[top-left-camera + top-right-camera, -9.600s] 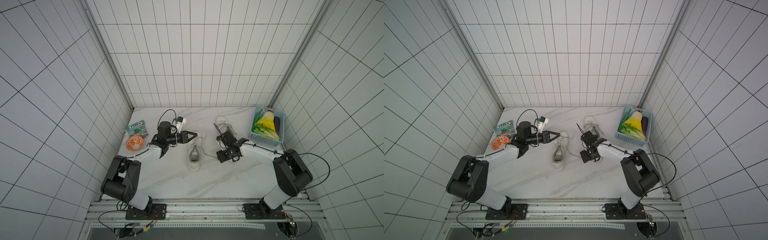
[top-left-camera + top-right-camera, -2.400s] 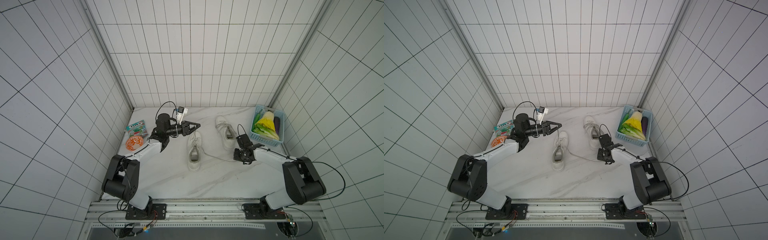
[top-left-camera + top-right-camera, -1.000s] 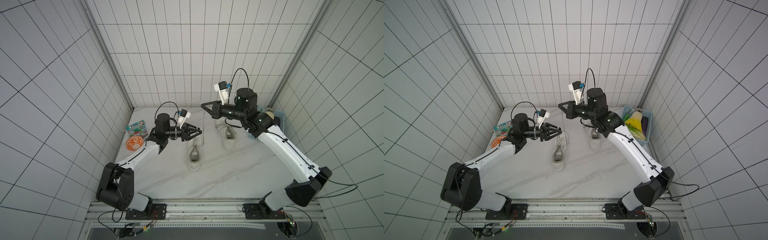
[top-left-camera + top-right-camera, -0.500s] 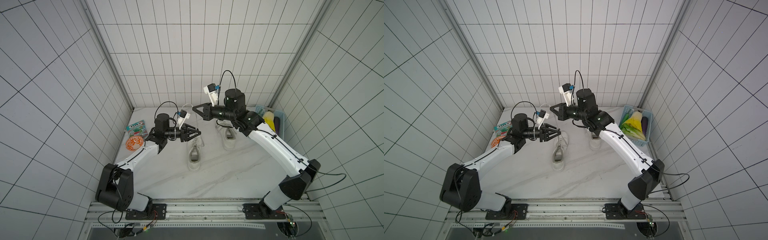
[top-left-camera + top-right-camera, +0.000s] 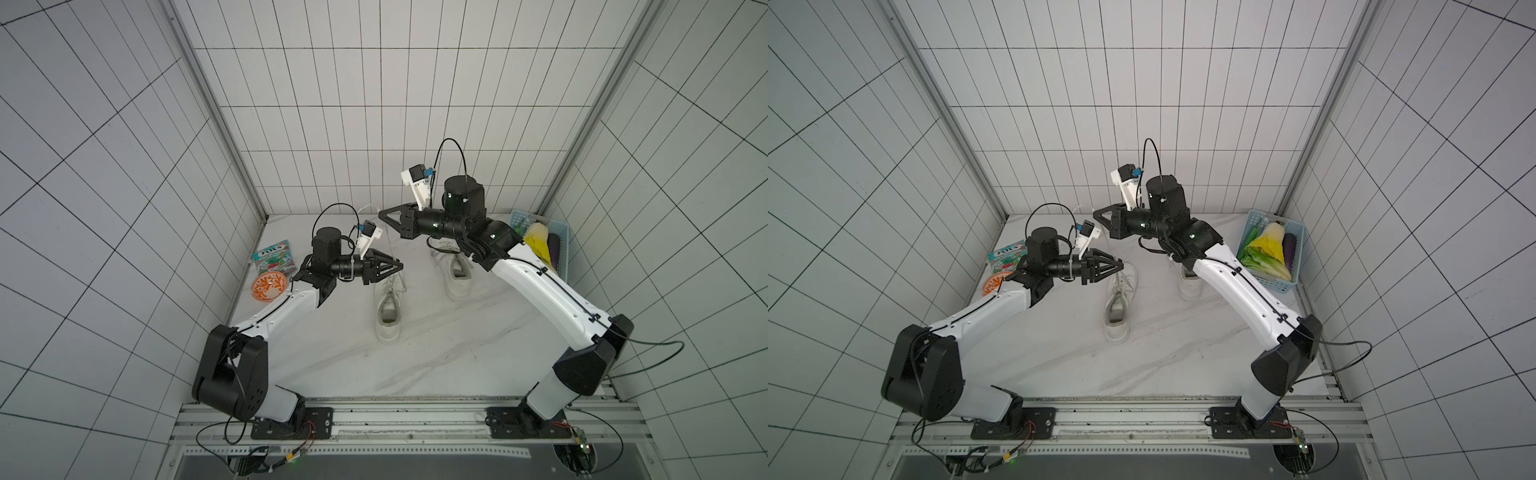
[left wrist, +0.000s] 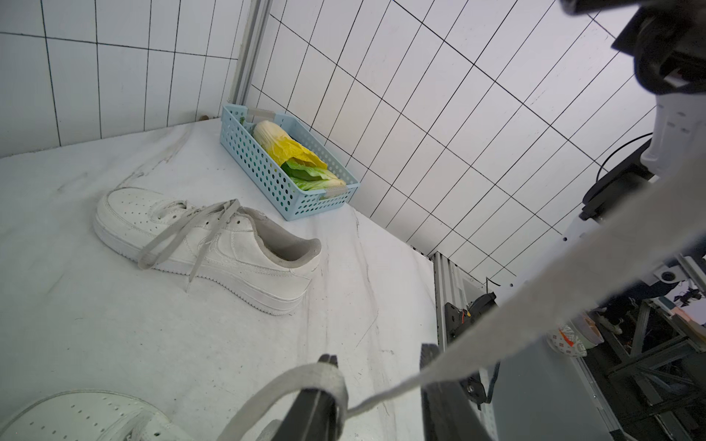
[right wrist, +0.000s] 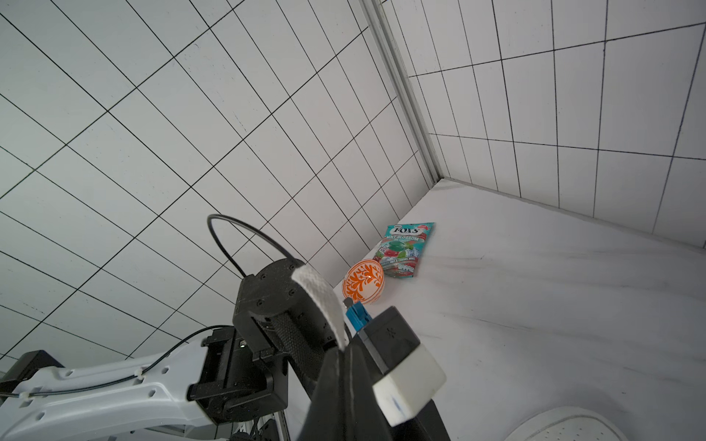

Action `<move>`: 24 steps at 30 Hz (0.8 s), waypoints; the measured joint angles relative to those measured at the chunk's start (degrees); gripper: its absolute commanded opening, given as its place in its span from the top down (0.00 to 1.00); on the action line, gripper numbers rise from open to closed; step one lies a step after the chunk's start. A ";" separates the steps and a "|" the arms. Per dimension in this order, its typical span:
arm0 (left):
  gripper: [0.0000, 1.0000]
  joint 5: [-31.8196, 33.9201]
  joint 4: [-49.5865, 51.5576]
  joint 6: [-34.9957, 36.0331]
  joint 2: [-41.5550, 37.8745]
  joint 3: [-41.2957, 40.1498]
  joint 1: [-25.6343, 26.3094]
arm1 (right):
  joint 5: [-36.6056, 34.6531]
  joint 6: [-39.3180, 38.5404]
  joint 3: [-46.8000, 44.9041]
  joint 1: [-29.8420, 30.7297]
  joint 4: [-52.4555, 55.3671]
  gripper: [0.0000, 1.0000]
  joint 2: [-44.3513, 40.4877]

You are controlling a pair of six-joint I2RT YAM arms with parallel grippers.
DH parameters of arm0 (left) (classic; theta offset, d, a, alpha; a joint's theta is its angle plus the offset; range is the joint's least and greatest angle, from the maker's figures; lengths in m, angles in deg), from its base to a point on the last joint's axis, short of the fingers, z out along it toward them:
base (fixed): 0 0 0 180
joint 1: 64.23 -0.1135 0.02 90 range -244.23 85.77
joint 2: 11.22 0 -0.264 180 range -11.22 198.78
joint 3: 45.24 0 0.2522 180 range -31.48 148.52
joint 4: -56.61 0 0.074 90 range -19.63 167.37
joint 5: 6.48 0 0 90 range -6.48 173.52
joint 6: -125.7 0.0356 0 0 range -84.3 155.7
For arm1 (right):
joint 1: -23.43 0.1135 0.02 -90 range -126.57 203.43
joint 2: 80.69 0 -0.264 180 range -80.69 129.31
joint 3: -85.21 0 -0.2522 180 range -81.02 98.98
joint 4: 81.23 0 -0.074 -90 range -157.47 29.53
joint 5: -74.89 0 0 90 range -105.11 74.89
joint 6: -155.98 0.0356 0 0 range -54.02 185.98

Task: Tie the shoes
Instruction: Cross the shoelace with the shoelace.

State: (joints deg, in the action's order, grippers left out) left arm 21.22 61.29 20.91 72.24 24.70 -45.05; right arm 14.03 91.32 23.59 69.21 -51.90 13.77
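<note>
Left wrist view: L gripper (image 6: 378, 353) jaws stand part-open w/ nothing clamped. A lace (image 6: 535, 275) loops over one finger (image 6: 317, 416), then runs straight between the jaws & up to the R gripper. Right wrist view: R gripper (image 7: 344, 352) is fully closed, pinching that lace near its end, short tail poking past the tips.

In both top views the near shoe (image 5: 388, 309) (image 5: 1118, 305) lies on the surface (image 5: 436, 365), toe toward back wall, partly under the L gripper. 2nd shoe (image 5: 457, 278) sits beside it, nearer the basket (image 5: 1273, 283).

Key relation: strand's long axis goes from near shoe up past L gripper to R gripper, which hangs higher & closer to back wall. L arm is nearer the shoe, so prob. it closes on the strand next.
</note>
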 measured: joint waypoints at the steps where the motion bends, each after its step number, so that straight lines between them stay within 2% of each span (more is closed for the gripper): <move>1: 0.82 -0.04 0.11 0.09 0.07 0.07 0.00 | 0.00 -0.02 0.07 0.00 0.02 1.00 0.00; 5: 0.95 -0.15 0.57 0.59 0.44 0.79 0.00 | -0.24 -0.04 0.07 0.00 0.11 1.00 0.04; 7: 0.99 -0.17 0.76 0.83 0.57 0.94 0.00 | -0.44 -0.07 0.07 -0.02 0.13 1.00 0.04; 13: 1.00 -0.37 1.09 0.94 0.79 0.94 0.00 | -0.24 -0.52 0.07 -0.94 0.52 1.00 0.15; 17: 1.00 -0.85 1.20 0.94 0.79 0.94 0.00 | 1.09 -0.96 0.07 -3.74 0.02 1.00 1.33; 24: 1.00 -2.56 1.20 0.94 0.79 0.94 -0.28 | 2.08 -1.20 -0.28 -8.76 -1.22 1.00 9.16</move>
State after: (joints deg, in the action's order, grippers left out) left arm 18.66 62.49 21.85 73.03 25.64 -45.33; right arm 16.11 90.12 23.31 60.44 -53.12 22.93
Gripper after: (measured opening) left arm 0.047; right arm 0.044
